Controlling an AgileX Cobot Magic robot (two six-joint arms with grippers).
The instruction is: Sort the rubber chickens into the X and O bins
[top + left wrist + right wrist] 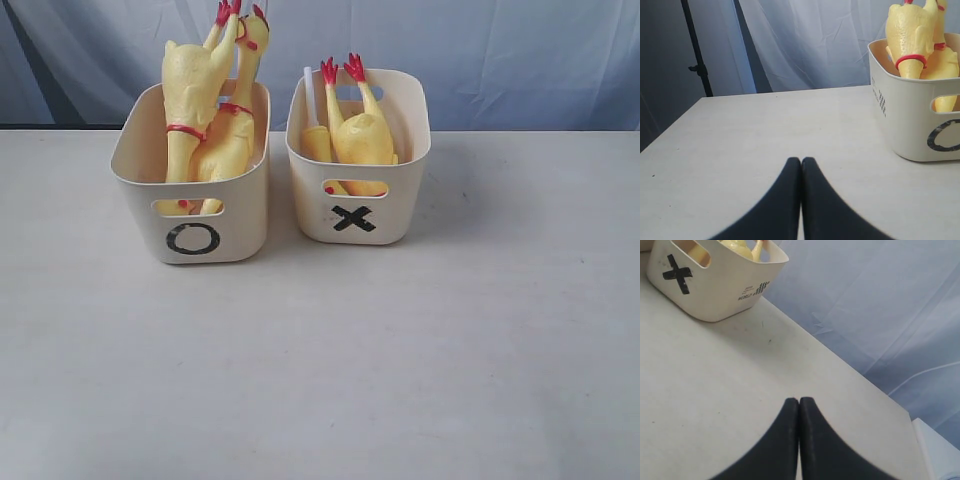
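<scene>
Both grippers are closed on nothing: the left gripper (800,162) has its black fingers pressed together over the table (765,135), and the right gripper (799,402) looks the same. Neither one shows in the exterior view.

The O bin (190,215) and the X bin (400,190) sit just beside each other toward the back of the table, marks facing forward, O on the left. Two long chickens (190,90) stand in the O bin, leaning against each other, the left one's red feet and the right one's head high above the rim and red neck bands lower down. A short chicken (360,135) sits in the X bin with its red feet pointing up, and a second yellow body (317,143) lies just to its left, mostly hidden.

From the left wrist the O bin is near, off to one side of the fingers. From the right wrist the X bin is farther away. A pale curtain (500,60) hangs behind the table.
</scene>
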